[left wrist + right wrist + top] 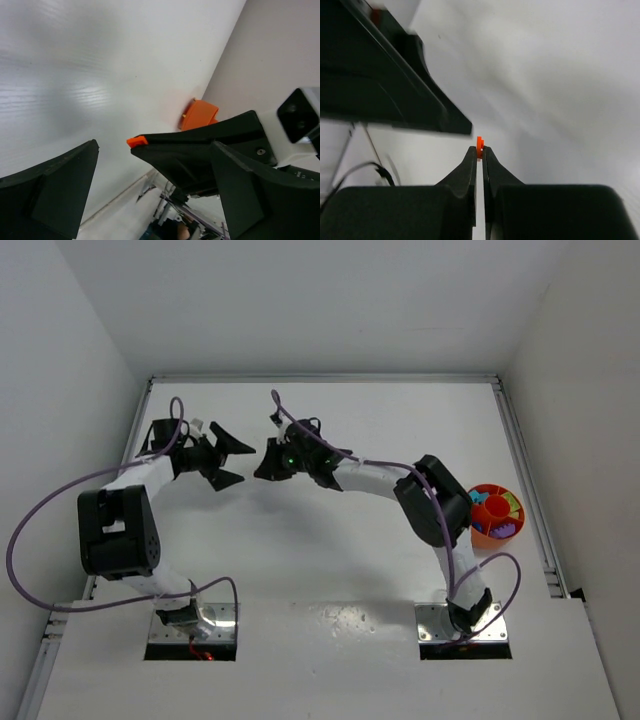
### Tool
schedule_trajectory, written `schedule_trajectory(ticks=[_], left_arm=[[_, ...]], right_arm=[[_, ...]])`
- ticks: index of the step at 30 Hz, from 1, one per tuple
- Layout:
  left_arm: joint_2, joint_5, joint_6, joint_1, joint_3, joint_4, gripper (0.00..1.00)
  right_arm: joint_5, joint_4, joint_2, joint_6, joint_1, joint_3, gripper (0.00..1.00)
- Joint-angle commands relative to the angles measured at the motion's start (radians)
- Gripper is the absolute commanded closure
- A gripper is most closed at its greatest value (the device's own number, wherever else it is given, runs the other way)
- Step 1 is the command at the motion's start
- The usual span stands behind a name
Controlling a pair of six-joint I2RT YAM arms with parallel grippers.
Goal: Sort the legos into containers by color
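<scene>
My right gripper point(262, 464) is shut on a small orange lego point(479, 145), which pokes out just past its fingertips point(471, 160). My left gripper point(240, 462) stands wide open right in front of it, its two fingers on either side of the right gripper's tip. In the left wrist view the same orange lego point(136, 141) shows at the end of the right gripper's dark jaws, between my open left fingers point(75, 175). The round orange bowl of containers point(476, 525) sits at the far right, with several coloured legos in its compartments.
A raised rail point(525, 480) runs along the table's right side, next to the bowl, and another along the far edge point(320, 378). Both arm bases point(195, 625) are bolted at the near edge. White walls enclose the table.
</scene>
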Motion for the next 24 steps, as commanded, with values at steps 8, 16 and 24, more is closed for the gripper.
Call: schedule_trajectory(ticks=[8, 16, 24], left_arm=[[-0.098, -0.083, 0.474, 0.000, 0.163, -0.136, 0.00], [0.010, -0.224, 0.787, -0.012, 0.542, -0.390, 0.00], [-0.035, -0.430, 0.954, -0.186, 0.538, -0.412, 0.00]], right_arm=[[0.050, -0.363, -0.477, -0.453, -0.134, -0.264, 1.00], [0.045, -0.887, -0.683, -0.868, -0.535, -0.239, 1.00], [-0.028, -1.227, -0.789, -1.203, -1.026, -0.216, 1.00]])
